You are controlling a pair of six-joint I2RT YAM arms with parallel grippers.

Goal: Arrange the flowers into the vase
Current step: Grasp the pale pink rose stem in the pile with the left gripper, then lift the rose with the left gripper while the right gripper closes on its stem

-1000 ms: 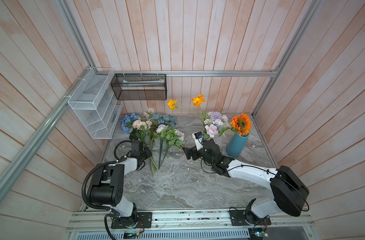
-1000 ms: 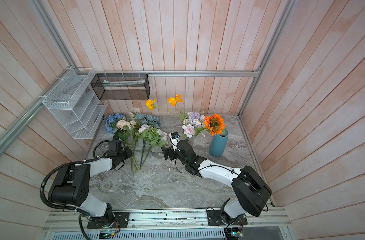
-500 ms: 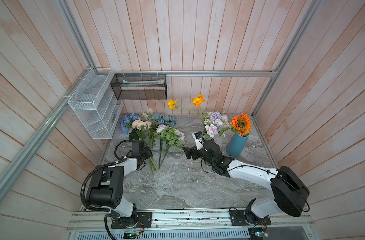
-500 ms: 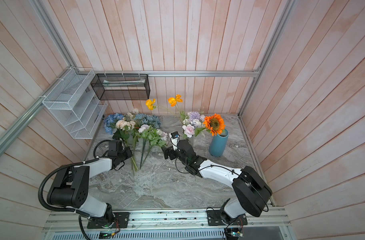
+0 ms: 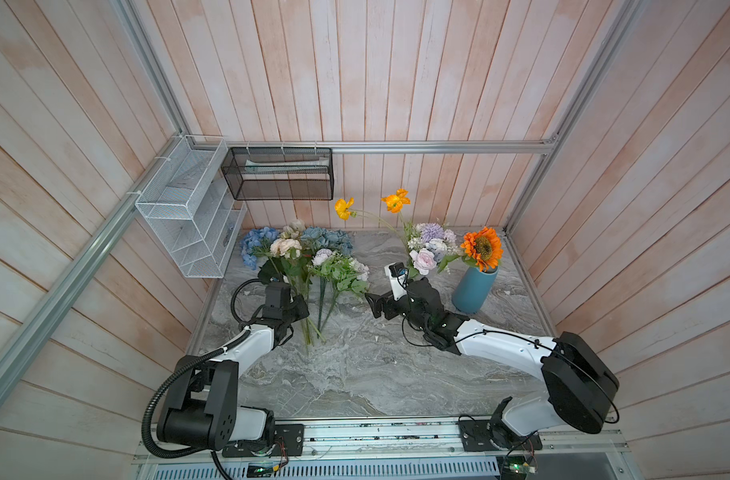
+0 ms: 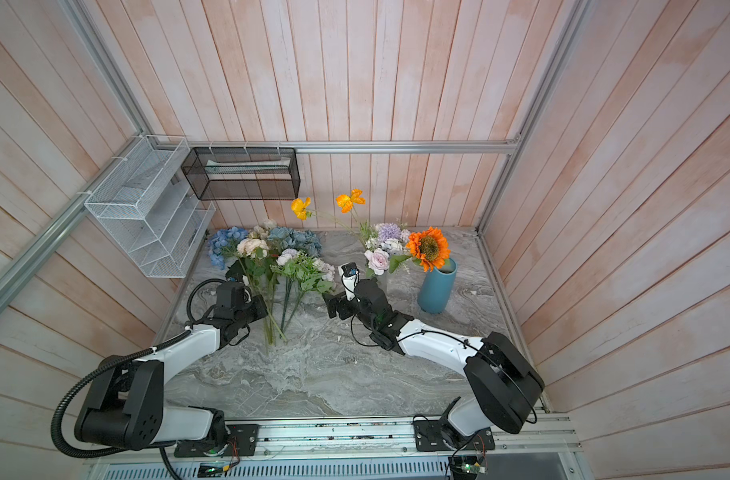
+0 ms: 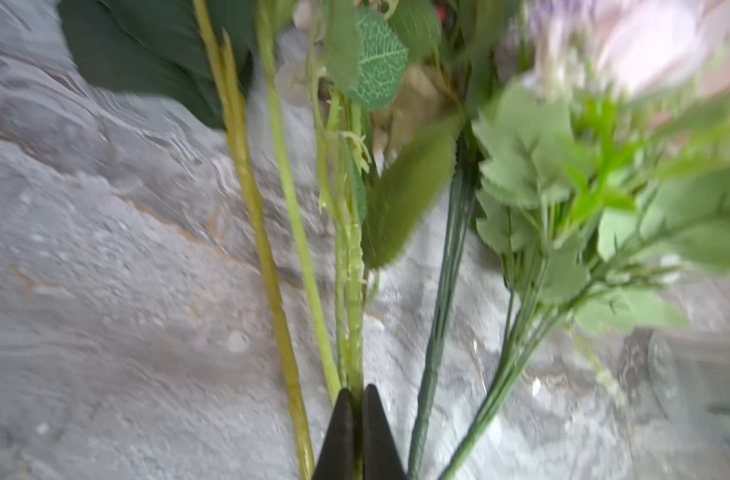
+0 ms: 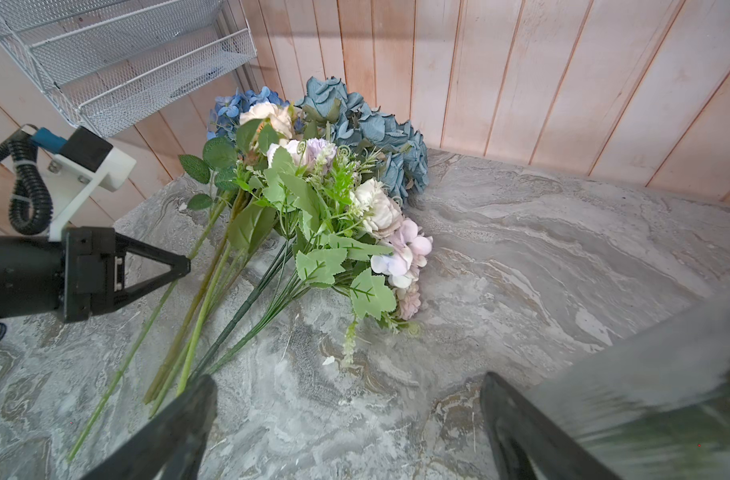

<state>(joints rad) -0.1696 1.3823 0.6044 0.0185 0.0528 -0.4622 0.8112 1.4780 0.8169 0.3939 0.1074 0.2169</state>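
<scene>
Flower stem (image 7: 354, 291) clamped by left end effector (image 7: 357, 390); right end effector (image 8: 348, 380) gaping.

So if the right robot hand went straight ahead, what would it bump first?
Probably the leafy white-lilac spray lying on the table; the open right gripper points at it. Depth is unclear, so maybe the table first.
</scene>
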